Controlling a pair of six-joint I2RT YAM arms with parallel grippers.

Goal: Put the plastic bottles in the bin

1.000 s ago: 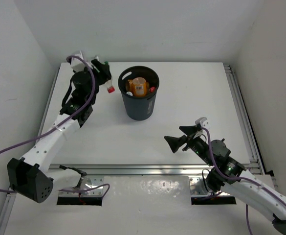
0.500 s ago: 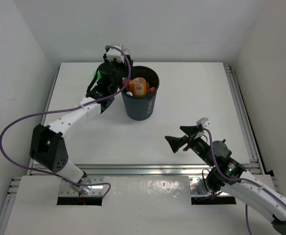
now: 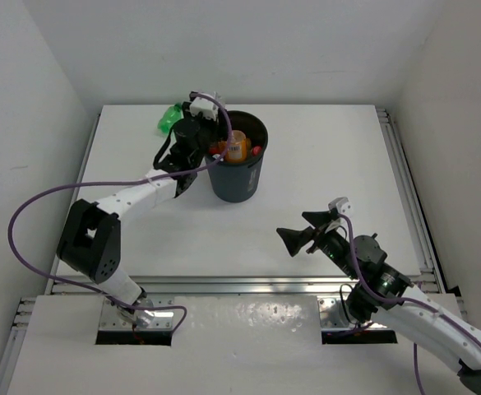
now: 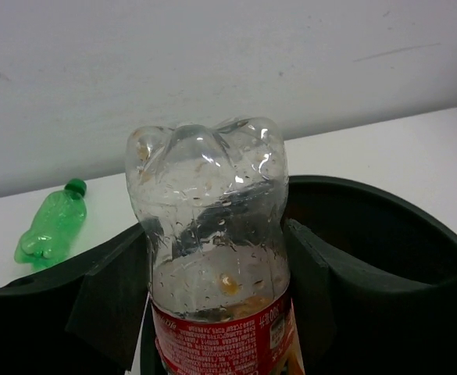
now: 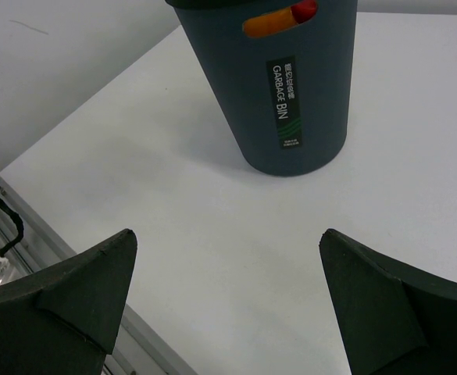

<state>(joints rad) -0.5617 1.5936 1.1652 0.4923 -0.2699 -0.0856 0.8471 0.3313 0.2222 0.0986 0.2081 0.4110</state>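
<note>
At the far-middle part of the white table (image 3: 322, 156), one black bin (image 3: 236, 177) stands upright.

Count:
- One green bottle (image 4: 52, 226) lies on its side on the table, just left of the bin and on its far side.
- One clear bottle (image 4: 208, 195) with a red label is pinched base-up by the left gripper (image 4: 212, 258). One finger pad (image 4: 107, 297) presses on each side. It is above the bin's left rim.
- One orange bottle (image 3: 237, 146) is inside the bin, with one red cap (image 3: 256, 151) just right of it. Any further bottles inside cannot be counted.
- Two arms are in view. The right gripper (image 3: 300, 229) hangs above the near-right part of the table, well apart from the bin, its jaws spread wide with nothing between them.

Change since the earlier frames:
- One second ago, the left gripper held the clear bottle above the table, left of the bin. Half a second ago it had reached the rim. It is now above the opening.
- The arm covered the green bottle then, and the bottle is now exposed.
- The right arm, the bin and the bottles inside it have not moved.

Writing:
- The bin's dark side label reads "GARBAGE BIN" in white, set vertically. Other characters sit beside it and a green mark below.
- The clear bottle's red label carries fine white print, too small to read.
- The print on the orange bottle's label is not legible.
</note>
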